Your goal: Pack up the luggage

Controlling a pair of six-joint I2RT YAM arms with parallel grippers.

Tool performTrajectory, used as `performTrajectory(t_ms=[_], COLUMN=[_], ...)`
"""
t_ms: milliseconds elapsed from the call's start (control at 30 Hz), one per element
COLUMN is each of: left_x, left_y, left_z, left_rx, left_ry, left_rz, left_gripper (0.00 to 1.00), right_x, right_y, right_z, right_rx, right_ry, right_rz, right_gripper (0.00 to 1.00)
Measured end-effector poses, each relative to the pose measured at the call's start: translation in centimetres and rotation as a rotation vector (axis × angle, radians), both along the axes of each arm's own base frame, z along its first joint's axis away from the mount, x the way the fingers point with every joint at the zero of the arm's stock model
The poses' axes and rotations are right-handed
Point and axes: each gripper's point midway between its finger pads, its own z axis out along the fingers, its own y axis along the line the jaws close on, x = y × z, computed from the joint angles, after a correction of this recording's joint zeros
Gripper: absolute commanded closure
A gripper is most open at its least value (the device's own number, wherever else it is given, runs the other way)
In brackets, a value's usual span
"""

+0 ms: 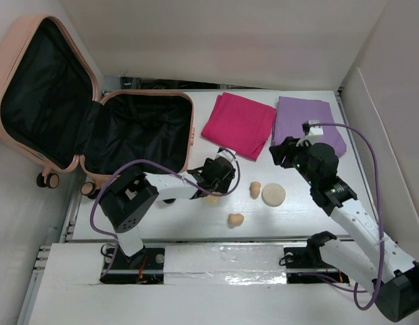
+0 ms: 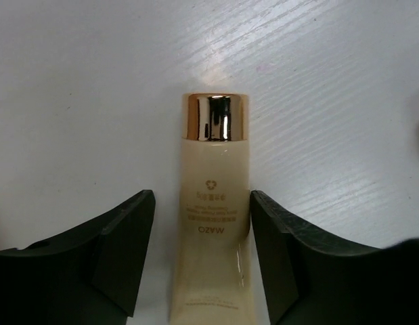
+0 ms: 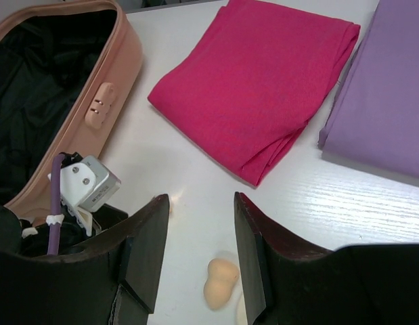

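Observation:
The peach-pink luggage (image 1: pixel 187 132) lies open at the table's back left, its lid (image 1: pixel 6 61) leaning on the wall, black lining showing; its rim also shows in the right wrist view (image 3: pixel 124 68). My left gripper (image 1: pixel 214 181) is open, low over the table, astride a cream tube with a gold cap (image 2: pixel 216 169). The right finger (image 2: pixel 277 237) is at the tube's edge and the left finger (image 2: pixel 128 237) stands apart from it. My right gripper (image 1: pixel 285 152) (image 3: pixel 201 203) is open and empty, held above the table near the cloths.
A folded magenta cloth (image 1: pixel 239 125) (image 3: pixel 256 88) and a folded purple cloth (image 1: pixel 312 125) (image 3: pixel 388 115) lie at the back. Two beige makeup sponges (image 1: pixel 255 189) (image 1: pixel 235 219) and a round cream puff (image 1: pixel 274 194) lie mid-table; one sponge shows below the right gripper (image 3: pixel 221 284).

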Motion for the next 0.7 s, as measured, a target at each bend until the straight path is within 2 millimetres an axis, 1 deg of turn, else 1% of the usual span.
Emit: performTrajectory(t_ms=[33, 67, 100, 133, 167, 233, 300, 367, 433, 500, 533, 567, 633, 700], left_x=[0.1, 0.1, 0.2, 0.2, 0.3, 0.4, 0.5, 0.6, 0.9, 1.6, 2.3, 3.0, 4.8, 6.7], left_y=[-0.1, -0.3, -0.4, -0.5, -0.5, -0.7, -0.6, -0.5, -0.4, -0.4, -0.5, -0.6, -0.2, 1.7], left_z=[0.0, 0.0, 0.0, -0.1, 0.0, 0.1, 0.1, 0.5, 1.4, 3.5, 5.1, 6.9, 11.2, 15.8], left_rx=[-0.003, -0.006, -0.009, -0.011, -0.011, -0.018, -0.016, -0.018, -0.027, -0.047, -0.068, -0.093, -0.161, -0.241], left_ry=[-0.004, -0.006, -0.006, -0.008, -0.011, -0.017, -0.022, -0.031, -0.044, -0.073, -0.098, -0.128, -0.206, -0.28], left_rz=[-0.003, -0.008, -0.011, -0.012, -0.014, -0.015, -0.009, 0.001, 0.016, 0.042, 0.061, 0.084, 0.15, 0.24], left_gripper=[0.5, 0.55, 0.63, 0.65, 0.65, 0.7, 0.71, 0.71, 0.7, 0.68, 0.68, 0.67, 0.66, 0.64], right_x=[0.0, 0.0, 0.0, 0.0, -0.1, -0.1, -0.1, -0.1, -0.1, -0.1, -0.2, -0.2, -0.3, -0.4], right_y=[0.0, 0.0, 0.0, 0.0, 0.0, 0.0, -0.1, -0.1, -0.1, -0.1, 0.0, 0.1, 0.3, 0.6], right_z=[0.0, 0.0, 0.0, 0.1, 0.1, 0.3, 0.4, 0.5, 0.5, 0.5, 0.5, 0.5, 0.5, 0.4], right_rx=[0.0, 0.0, 0.0, 0.001, 0.002, 0.003, 0.005, 0.006, 0.007, 0.007, 0.007, 0.008, 0.011, 0.013], right_ry=[0.0, -0.001, -0.001, -0.002, -0.004, -0.008, -0.011, -0.015, -0.016, -0.016, -0.016, -0.015, -0.016, -0.012], right_rz=[0.0, 0.0, 0.0, 0.0, 0.0, 0.0, 0.0, 0.0, 0.0, 0.0, 0.004, 0.01, 0.024, 0.037], right_gripper=[0.51, 0.51, 0.51, 0.51, 0.51, 0.51, 0.51, 0.51, 0.51, 0.51, 0.51, 0.51, 0.51, 0.51])
